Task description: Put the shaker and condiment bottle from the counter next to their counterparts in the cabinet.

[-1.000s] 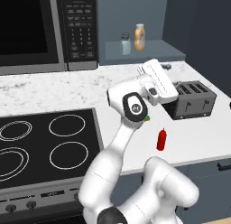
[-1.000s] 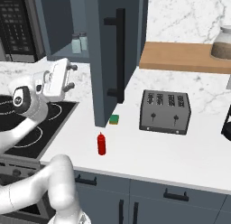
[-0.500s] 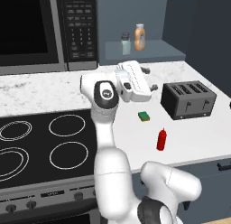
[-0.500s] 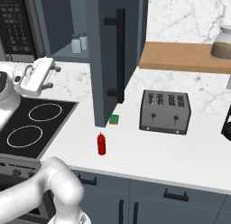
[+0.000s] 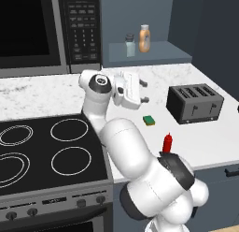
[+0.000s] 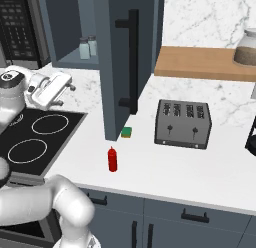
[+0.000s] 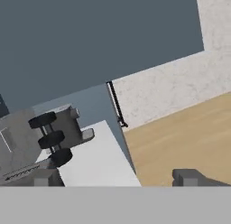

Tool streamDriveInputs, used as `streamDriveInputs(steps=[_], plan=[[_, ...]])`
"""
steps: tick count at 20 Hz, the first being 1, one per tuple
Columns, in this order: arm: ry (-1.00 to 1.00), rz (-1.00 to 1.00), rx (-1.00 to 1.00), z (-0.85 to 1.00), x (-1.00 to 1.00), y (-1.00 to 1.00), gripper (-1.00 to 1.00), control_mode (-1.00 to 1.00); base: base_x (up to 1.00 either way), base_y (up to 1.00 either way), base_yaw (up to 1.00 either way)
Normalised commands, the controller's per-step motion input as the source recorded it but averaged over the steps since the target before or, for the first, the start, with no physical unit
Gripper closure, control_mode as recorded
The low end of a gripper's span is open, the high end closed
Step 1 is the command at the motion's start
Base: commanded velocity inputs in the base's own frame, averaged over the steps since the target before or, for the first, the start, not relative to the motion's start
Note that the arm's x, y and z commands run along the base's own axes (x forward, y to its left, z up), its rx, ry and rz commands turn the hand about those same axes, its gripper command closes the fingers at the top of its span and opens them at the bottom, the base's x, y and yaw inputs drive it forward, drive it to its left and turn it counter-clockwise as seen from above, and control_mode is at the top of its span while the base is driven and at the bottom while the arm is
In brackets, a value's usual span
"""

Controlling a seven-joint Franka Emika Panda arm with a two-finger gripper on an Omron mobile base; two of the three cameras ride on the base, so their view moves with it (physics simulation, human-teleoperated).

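Observation:
The red condiment bottle (image 5: 168,143) (image 6: 113,159) stands upright near the front edge of the white counter (image 5: 200,137). My gripper (image 5: 145,91) (image 6: 70,83) (image 7: 117,177) hovers open and empty over the counter's left end by the stove, well back and left of the bottle. In the cabinet (image 5: 154,20) niche a pale shaker (image 5: 130,45) stands left of the orange-tan bottle (image 5: 144,38). From the right, two grey-capped shakers (image 6: 84,48) (image 6: 92,45) stand side by side there; I cannot tell which is which.
A dark toaster (image 5: 196,103) (image 6: 183,123) (image 7: 36,137) sits right of the bottle, a green sponge (image 5: 149,120) (image 6: 126,132) behind it. The open cabinet door (image 6: 122,57) juts over the counter. A stove (image 5: 46,147) and a microwave (image 5: 42,30) are at the left.
The hand has swung left, away from the toaster toward the stove side, and the elbow has folded over with it. The gripper stays open and empty; the red bottle has not moved.

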Motion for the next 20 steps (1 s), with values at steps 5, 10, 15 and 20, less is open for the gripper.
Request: streamDriveInputs(steps=[5,10,15,20], plan=[[-0.07,0.03,0.12,-0.67,0.0,0.38,-1.0,-1.0,0.0,0.0,0.0],[-0.01,0.33,0.0,-0.61,0.13,0.0,-1.0,-1.0,0.0,0.0,0.0],[0.0,0.27,-0.06,-0.77,0.04,-0.18,-1.0,-1.0,0.0,0.0,0.0],[0.0,-0.16,0.08,-0.82,0.0,-0.24,-1.0,-1.0,0.0,0.0,0.0]])
